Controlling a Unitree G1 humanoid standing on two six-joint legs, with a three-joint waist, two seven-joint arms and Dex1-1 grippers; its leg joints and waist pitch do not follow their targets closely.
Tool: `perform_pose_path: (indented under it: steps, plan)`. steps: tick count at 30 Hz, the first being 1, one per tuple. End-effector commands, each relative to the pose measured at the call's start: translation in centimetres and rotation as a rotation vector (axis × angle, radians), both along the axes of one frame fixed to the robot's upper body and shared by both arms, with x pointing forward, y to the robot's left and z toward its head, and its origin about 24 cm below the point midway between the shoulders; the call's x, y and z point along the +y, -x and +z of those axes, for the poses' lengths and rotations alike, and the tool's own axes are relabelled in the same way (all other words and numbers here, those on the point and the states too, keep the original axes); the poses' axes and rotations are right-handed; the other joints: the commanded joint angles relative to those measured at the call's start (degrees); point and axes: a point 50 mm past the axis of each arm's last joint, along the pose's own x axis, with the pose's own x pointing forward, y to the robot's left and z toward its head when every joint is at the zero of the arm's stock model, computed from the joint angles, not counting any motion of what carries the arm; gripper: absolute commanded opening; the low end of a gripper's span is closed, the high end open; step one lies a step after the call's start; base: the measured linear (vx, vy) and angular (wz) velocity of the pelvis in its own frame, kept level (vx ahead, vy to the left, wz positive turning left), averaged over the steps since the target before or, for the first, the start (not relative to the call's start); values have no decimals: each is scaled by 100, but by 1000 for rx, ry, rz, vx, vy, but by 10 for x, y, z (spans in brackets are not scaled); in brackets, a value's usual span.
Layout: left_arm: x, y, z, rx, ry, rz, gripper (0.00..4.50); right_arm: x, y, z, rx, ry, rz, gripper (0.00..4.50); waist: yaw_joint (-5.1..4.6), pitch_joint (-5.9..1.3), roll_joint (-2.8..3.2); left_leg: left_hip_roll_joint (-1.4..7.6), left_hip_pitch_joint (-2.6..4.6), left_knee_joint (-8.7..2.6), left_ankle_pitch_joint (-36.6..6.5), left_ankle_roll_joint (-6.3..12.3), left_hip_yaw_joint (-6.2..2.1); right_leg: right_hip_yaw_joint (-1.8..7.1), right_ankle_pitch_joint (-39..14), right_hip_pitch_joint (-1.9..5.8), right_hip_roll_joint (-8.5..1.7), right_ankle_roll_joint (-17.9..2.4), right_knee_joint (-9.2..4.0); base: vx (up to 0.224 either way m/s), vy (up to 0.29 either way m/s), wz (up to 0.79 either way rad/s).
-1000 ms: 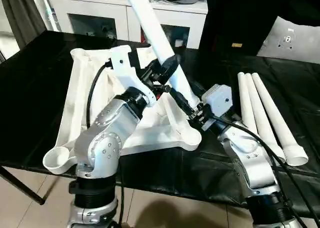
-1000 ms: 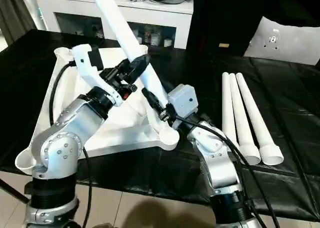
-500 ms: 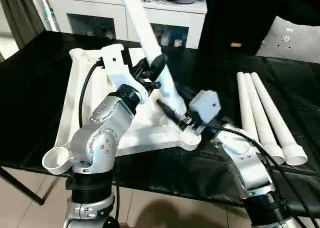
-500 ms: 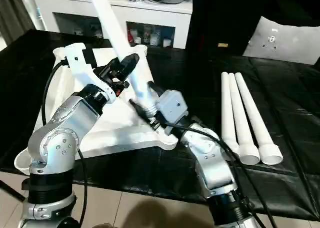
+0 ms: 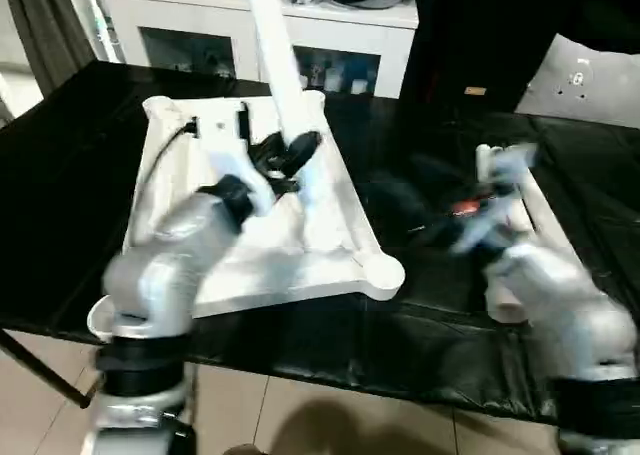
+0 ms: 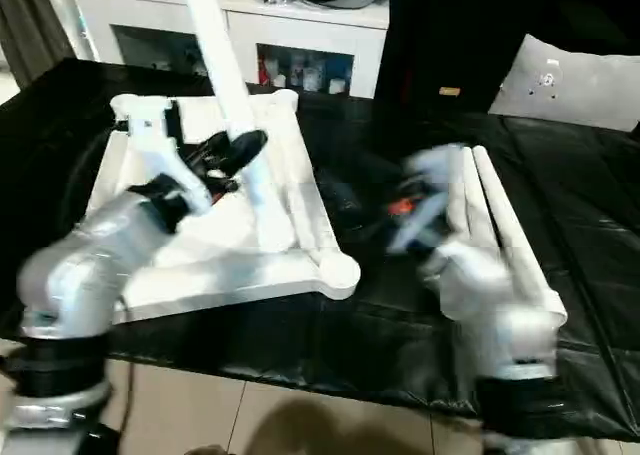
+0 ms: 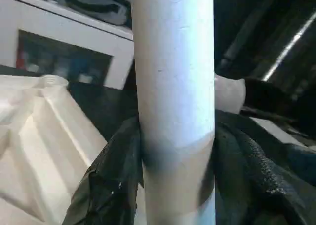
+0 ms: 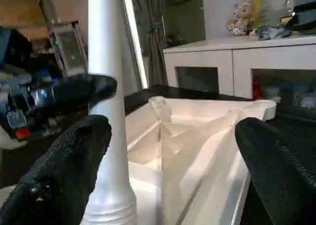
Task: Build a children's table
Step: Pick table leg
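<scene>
Leg [image 7: 173, 86]: smooth white plastic tube, faint sheen.
Top [image 5: 340, 190]: white moulded plastic, ribbed underside, matt.
Left claw fingers [image 7: 106, 185]: black, pebbled rubbery texture.
Right claw fingers [image 8: 64, 170]: same black grained finish.
Surface [image 5: 70, 175]: black sheet cover, slightly glossy, creased.
Forearms [image 5: 160, 265]: silver, satin metal look.

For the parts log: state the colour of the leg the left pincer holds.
White. The leg shows best in the left wrist view, clamped by the left pincer.

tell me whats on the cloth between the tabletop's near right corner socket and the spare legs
Nothing lies there: in the left eye view, only bare black cloth separates the corner socket of the upturned tabletop from the spare legs. The blurred right gripper hangs above that stretch.
</scene>
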Motion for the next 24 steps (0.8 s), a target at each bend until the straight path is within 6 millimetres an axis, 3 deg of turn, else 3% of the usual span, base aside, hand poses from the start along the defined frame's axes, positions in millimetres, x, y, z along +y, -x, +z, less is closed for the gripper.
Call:
perform_pose_path:
  steps: [1,5,6,8,18,24]
  plan:
    - [-4,3,9,-11,64,-109,188,-8,0,3,29,47,12,450,51,-382,-18,434,60,-309,-164,277,-164,399,23,242,-812,-773,-445,0,0,0]
    - [-5,8,17,-37,89,-211,188,-12,1,6,54,35,8,450,70,-379,-24,423,54,-308,-175,290,-156,397,-57,241,-813,-804,-450,0,0,0]
    - [-5,9,17,-40,87,-226,188,-13,1,7,57,30,9,450,67,-373,-65,429,63,-313,-199,294,-144,401,-180,231,-807,-770,-463,0,0,0]
    - [-7,13,22,-66,77,-313,188,-14,2,12,68,19,29,450,90,-370,-44,428,76,-320,-170,308,-153,401,-257,231,-815,-750,-468,0,0,0]
    - [-15,21,34,-173,-8,-553,188,-1,24,18,69,53,376,450,169,-370,-49,440,68,-322,-167,334,-146,400,-402,224,-805,-574,-480,0,0,0]
    - [-24,26,37,-243,-66,-692,188,4,26,25,69,69,500,450,159,-368,-66,441,61,-323,-151,317,-131,396,-539,218,-816,-530,-488,0,0,0]
